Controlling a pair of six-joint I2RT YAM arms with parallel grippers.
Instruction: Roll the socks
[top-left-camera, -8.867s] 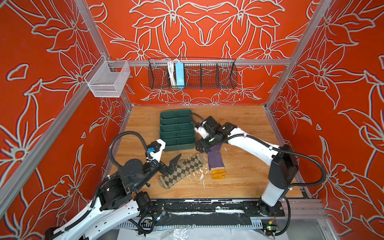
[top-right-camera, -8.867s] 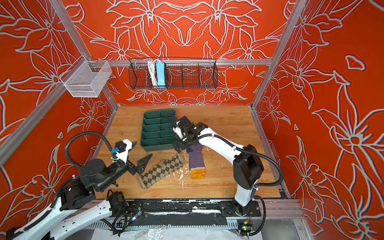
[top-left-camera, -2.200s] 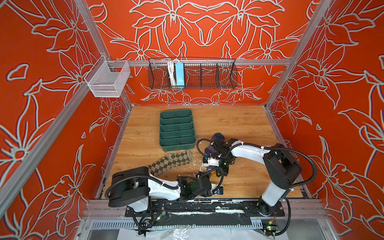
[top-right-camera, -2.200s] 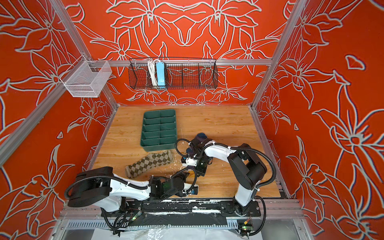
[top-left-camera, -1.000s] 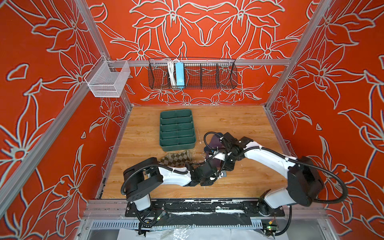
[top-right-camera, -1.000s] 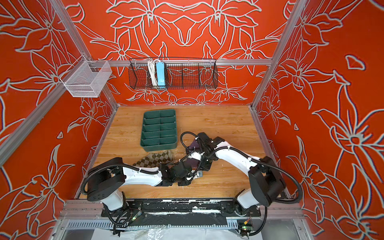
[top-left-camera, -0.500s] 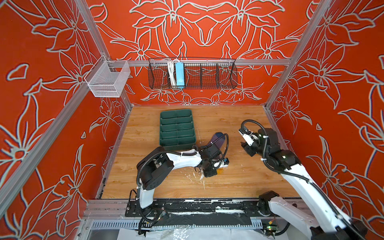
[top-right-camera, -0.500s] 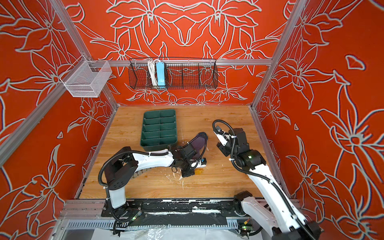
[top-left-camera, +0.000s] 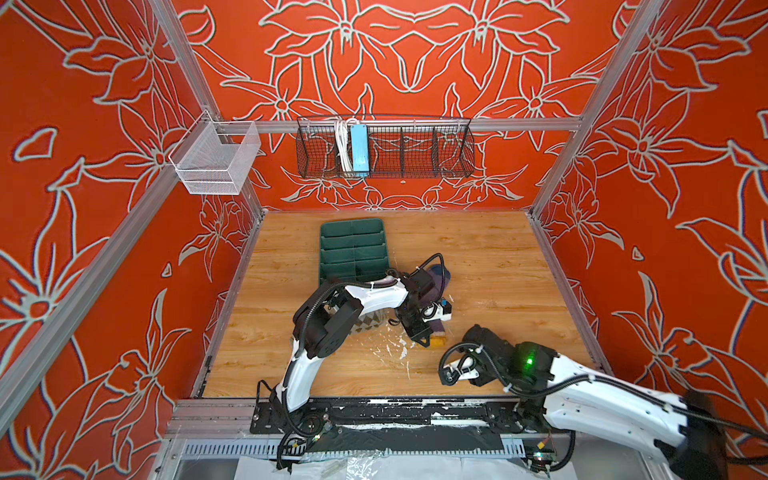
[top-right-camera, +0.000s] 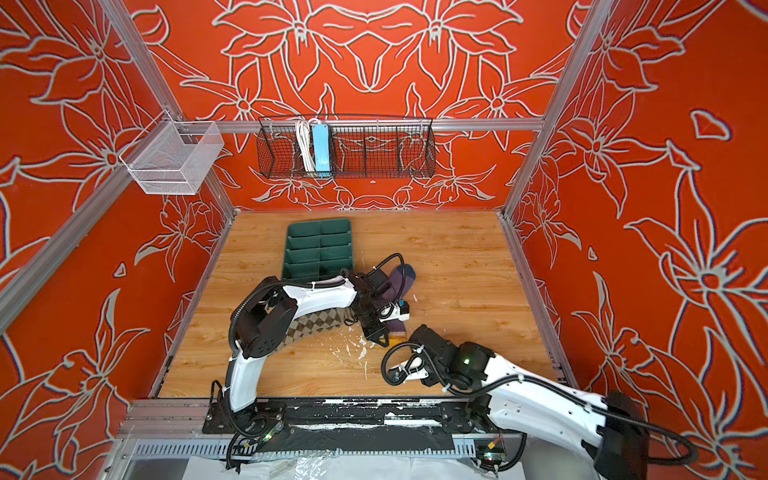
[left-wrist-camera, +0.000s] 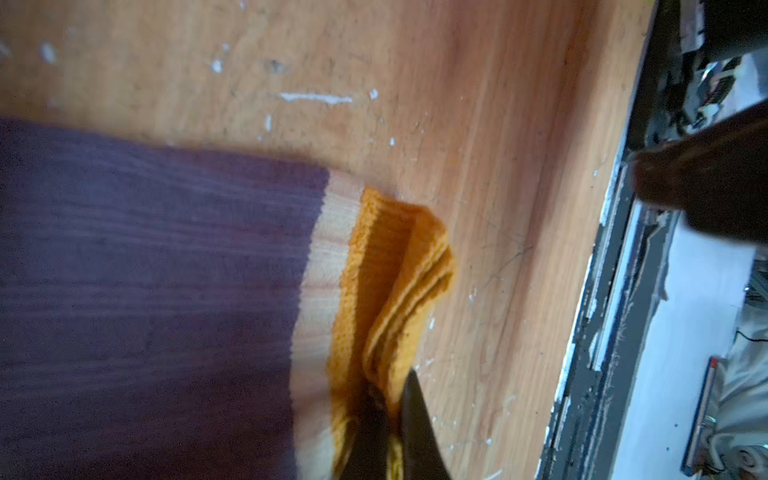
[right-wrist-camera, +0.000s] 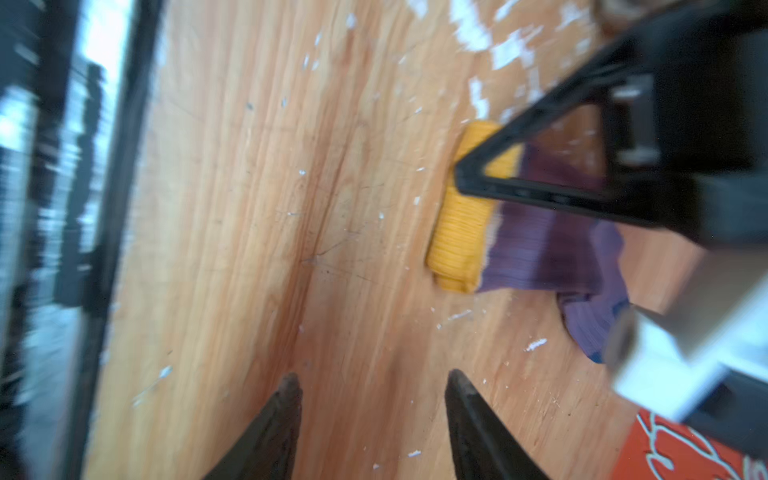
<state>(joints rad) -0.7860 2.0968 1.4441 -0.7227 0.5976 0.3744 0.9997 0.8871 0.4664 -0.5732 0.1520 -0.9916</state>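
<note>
1. Near the middle of the wooden table (top-left-camera: 498, 257) in both top views, the left gripper (top-left-camera: 423, 338) is clamped on the mustard cuff (top-left-camera: 437, 341) of the purple sock (top-left-camera: 439, 275). The sock's dark blue toe lies just right of the green tray (top-left-camera: 353, 245). The argyle sock (top-right-camera: 316, 326) lies to the left of the purple sock, partly under the left arm. The right gripper (top-right-camera: 417, 332) sits lower right of the cuff, close to it but apart. Its jaws cannot be read from here.
2. Left wrist view: both dark fingers (left-wrist-camera: 415, 399) at the bottom centre pinch a raised fold of the mustard cuff. The purple sock's body fills the left half of the frame, flat on the wood.
3. Right wrist view: the right gripper's two tips at the bottom centre stand moderately apart, with only bare wood between them. The cuff lies right of centre, and the left gripper closes on it from the upper right.
</note>
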